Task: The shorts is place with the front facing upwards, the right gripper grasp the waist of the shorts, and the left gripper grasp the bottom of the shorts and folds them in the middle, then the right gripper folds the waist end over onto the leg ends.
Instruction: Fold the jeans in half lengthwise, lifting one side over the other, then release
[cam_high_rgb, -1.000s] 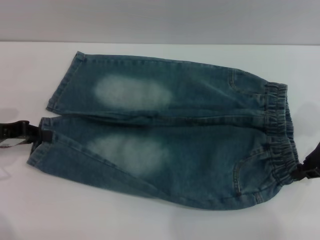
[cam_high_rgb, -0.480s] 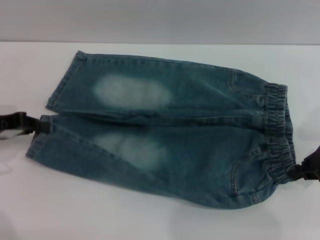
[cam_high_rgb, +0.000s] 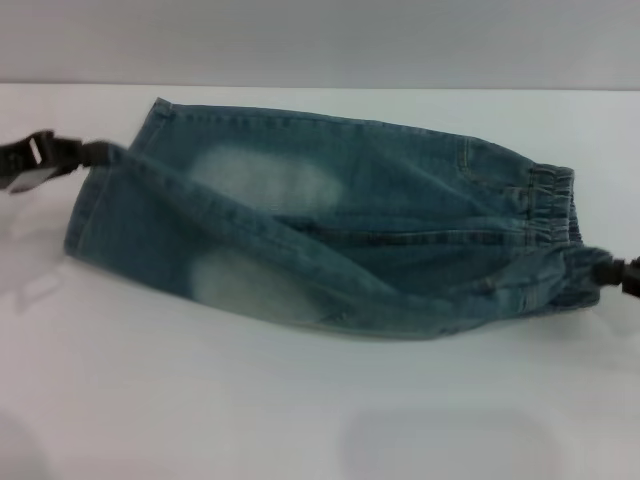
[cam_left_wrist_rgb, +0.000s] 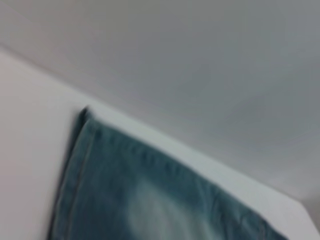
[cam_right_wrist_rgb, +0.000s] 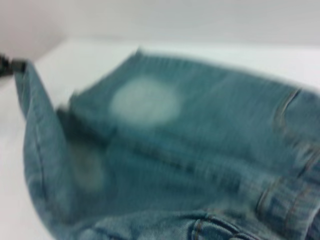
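The blue-green denim shorts lie across the white table, leg hems to the left and gathered waist to the right. My left gripper is shut on the near leg's hem corner and holds it raised above the far leg. At the right edge my right gripper is shut on the near end of the waist. The near leg sags between them as a lifted flap, its hem drooping. The left wrist view shows the far leg's hem. The right wrist view shows the shorts and the left gripper far off.
The white table extends bare in front of the shorts. Its back edge meets a grey wall just behind the far leg.
Both grippers have risen and moved toward the table's back, carrying the near leg and near waist end up over the far half. The far leg has stayed flat.
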